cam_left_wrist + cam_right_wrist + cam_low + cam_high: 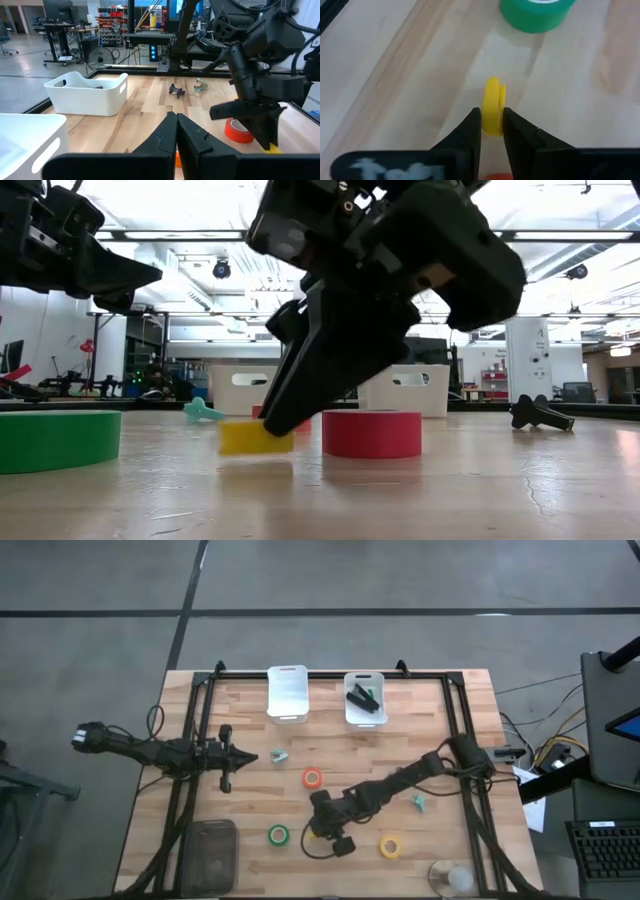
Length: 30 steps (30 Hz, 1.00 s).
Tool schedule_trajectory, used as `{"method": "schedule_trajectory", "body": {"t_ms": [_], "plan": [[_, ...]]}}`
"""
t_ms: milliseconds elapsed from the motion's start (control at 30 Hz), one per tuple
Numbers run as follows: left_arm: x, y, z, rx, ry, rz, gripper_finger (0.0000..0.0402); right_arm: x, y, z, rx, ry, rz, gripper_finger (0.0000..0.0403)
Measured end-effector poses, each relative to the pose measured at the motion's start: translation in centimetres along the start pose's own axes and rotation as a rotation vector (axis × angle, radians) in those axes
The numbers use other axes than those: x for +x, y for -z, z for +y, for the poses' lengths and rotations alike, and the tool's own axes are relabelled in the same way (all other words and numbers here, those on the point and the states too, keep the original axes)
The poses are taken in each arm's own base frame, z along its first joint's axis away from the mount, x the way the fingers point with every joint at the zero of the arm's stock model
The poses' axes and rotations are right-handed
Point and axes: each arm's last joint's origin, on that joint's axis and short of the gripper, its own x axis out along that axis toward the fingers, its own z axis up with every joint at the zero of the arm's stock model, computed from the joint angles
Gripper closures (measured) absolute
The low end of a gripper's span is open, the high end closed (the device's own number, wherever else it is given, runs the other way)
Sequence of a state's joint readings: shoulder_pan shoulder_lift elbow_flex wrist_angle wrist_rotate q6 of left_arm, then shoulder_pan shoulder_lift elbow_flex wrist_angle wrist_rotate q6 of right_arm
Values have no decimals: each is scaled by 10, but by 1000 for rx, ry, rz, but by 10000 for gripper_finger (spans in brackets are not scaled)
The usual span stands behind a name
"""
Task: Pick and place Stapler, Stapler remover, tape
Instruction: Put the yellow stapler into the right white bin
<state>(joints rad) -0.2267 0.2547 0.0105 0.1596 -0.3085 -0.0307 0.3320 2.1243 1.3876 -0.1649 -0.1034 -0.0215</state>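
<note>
While the right gripper (491, 131) pinches a small yellow piece (493, 106) on the table (250, 790), a green tape roll (536, 14) lies at its 9 o'clock; the left gripper (176, 131) hangs closed, empty.

I'm in a robotics lab/workshop: my pale wooden butcher-block bench (250, 800) sits in a black metal frame (330, 673) on grey concrete floor (400, 580), w/ red parts-bin racks (112, 22), monitors on rolling stands (59, 10), ceiling strip lights (200, 210) behind.
</note>
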Motion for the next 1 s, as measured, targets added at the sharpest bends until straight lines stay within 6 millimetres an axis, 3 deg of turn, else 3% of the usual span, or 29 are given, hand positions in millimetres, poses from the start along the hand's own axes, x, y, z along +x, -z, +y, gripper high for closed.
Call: {"method": "schedule_trajectory", "body": {"t_ms": [267, 567, 833, 1000], "plan": [[0, 1, 0, 2, 0, 7, 390, -36, -6, -26, 32, 89, 45, 339], [0, 1, 0, 3, -1, 10, 390, -107, -9, -68, 78, 357, 92, 339], [0, 1, 0, 5, -1, 16, 390, -166, 15, -117, 223, 558, 76, 339], [0, 2, 0, 5, -1, 16, 390, -198, 44, -155, 457, 685, 17, 339]]}}
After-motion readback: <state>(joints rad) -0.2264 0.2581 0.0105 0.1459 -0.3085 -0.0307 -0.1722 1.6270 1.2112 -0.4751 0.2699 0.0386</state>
